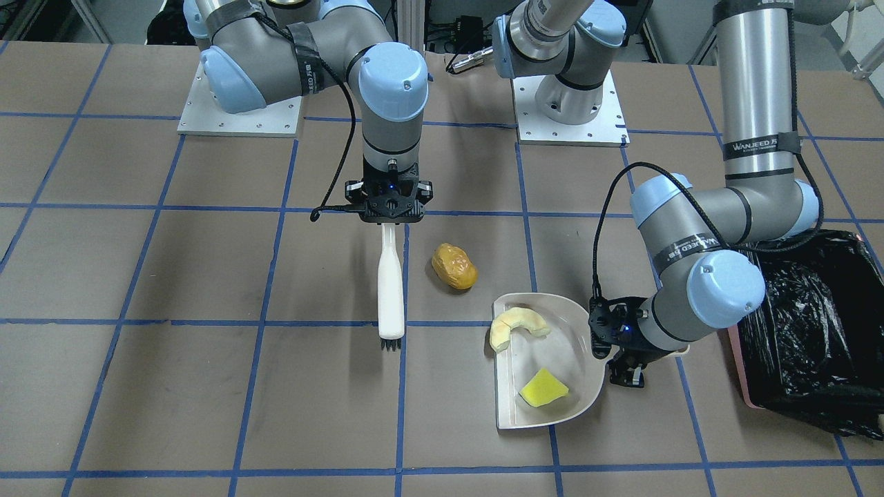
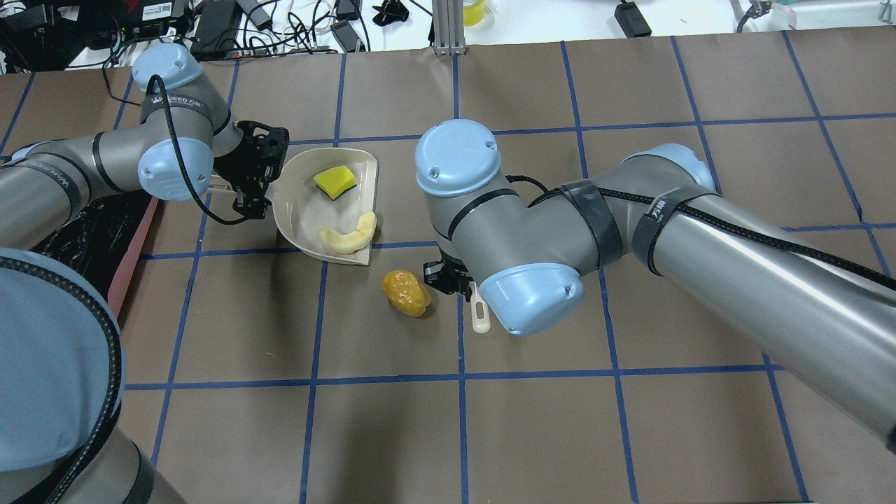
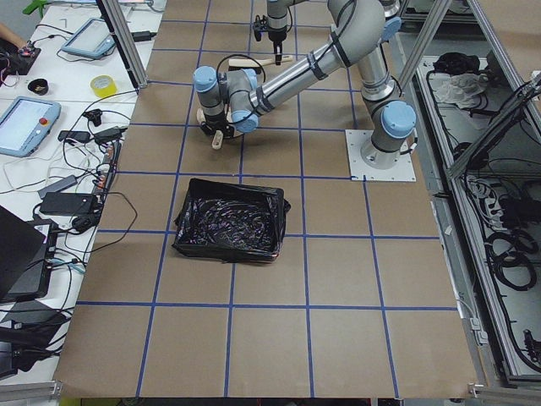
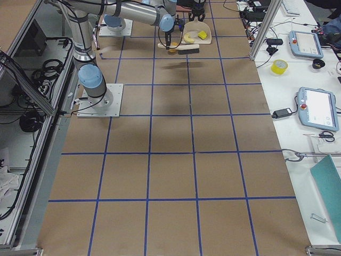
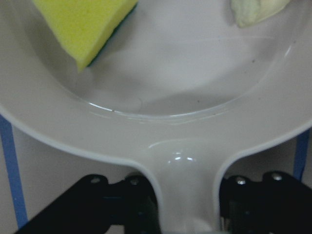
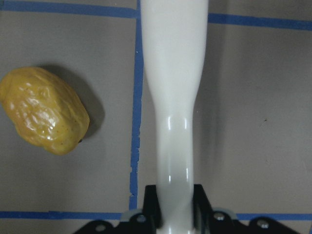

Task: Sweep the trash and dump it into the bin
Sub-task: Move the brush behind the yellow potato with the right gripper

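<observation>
We find the right pincer clamped on a white plastic brush; the wrinkled orange-yellow potato-like lump lies unswept just beside it. The left pincer grips the handle of the cream-white plastic dustpan. In the pan ahead of it sit the pale cream crescent-shaped slice and the flat bright-yellow wedge. The pink bin lined with black plastic stands beside it. One sweep and the dumping remain, we judge.

Front, overhead views share dustpan.

Brown blue-gridded table under dustpan, orange-yellow lump, black-lined pink bin.
</observation>
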`<state>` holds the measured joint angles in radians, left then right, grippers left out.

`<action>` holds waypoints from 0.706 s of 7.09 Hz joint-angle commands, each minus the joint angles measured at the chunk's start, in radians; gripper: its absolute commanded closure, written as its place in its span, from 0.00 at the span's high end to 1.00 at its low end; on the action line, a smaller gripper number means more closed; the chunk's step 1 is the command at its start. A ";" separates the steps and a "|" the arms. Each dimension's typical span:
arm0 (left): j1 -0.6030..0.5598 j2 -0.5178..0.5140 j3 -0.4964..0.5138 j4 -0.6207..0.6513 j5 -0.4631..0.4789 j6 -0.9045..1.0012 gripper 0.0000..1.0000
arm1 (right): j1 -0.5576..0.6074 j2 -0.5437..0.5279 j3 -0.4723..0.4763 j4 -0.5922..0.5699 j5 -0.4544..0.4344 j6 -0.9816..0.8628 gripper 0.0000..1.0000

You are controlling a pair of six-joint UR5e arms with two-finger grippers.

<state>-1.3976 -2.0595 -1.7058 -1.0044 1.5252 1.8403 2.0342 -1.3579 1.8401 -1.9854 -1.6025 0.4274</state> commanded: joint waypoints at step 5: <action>0.021 0.163 -0.294 0.119 0.009 0.034 0.00 | 0.132 0.002 0.139 -0.125 0.033 0.181 0.00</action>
<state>-1.3855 -1.9197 -1.9604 -0.9019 1.5331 1.8738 2.1409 -1.3609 1.9597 -2.0862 -1.5852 0.5718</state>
